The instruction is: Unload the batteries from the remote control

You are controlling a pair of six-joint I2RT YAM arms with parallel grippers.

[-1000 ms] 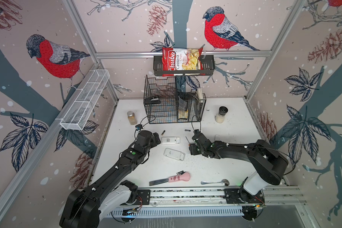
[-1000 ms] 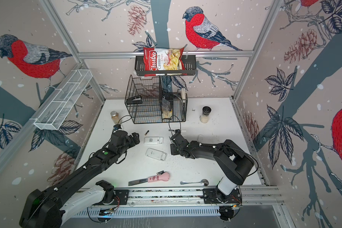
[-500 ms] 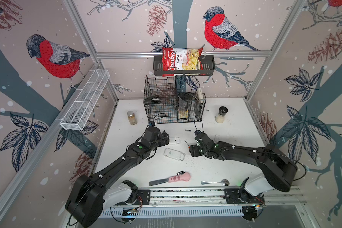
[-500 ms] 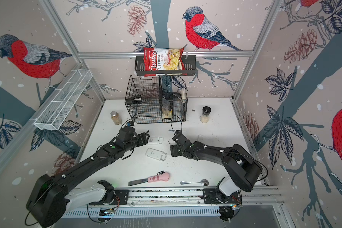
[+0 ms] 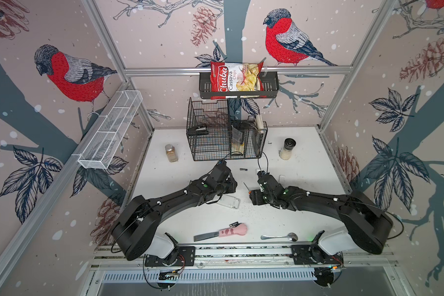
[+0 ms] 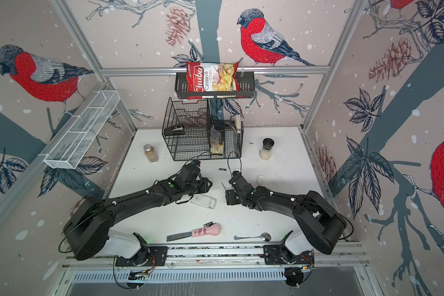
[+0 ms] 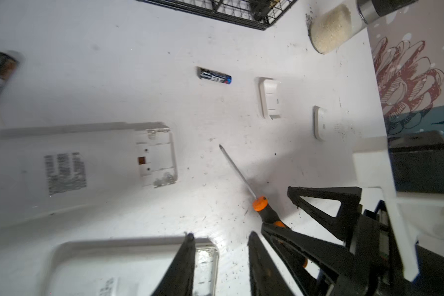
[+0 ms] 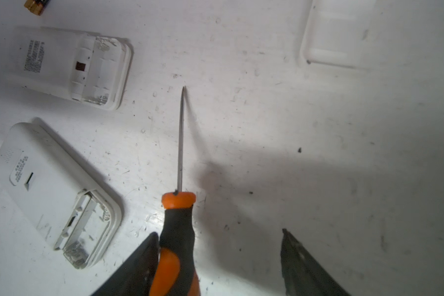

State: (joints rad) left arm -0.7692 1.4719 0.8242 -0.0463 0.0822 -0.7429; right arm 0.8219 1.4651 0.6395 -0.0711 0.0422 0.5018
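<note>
Hovering over one remote control (image 7: 128, 266) at lower left, the left gripper (image 7: 221, 234) has narrow-set, empty jaws, probably poised to grasp it. The right gripper (image 8: 219, 232) stands wide apart around the prying screwdriver (image 8: 177, 225), unclamped. A battery (image 7: 214, 76) lies loose on the desk (image 7: 113, 51), upper centre.

Left arm (image 5: 169, 200) and right arm (image 5: 315, 198): matt black casings, bulky rounded shoulder joints, slimmer forearm links. Each sits on a white base housing (image 5: 162, 246) fixed to a black mounting plate (image 5: 187, 256). Thin black cables (image 5: 233, 153) loop off the wrists, with white clips (image 5: 159, 203) along the links. Green indicator lights (image 5: 204, 185) show near the wrists. Fingers (image 7: 182, 271): black, wedge-shaped, tapering to points.
</note>
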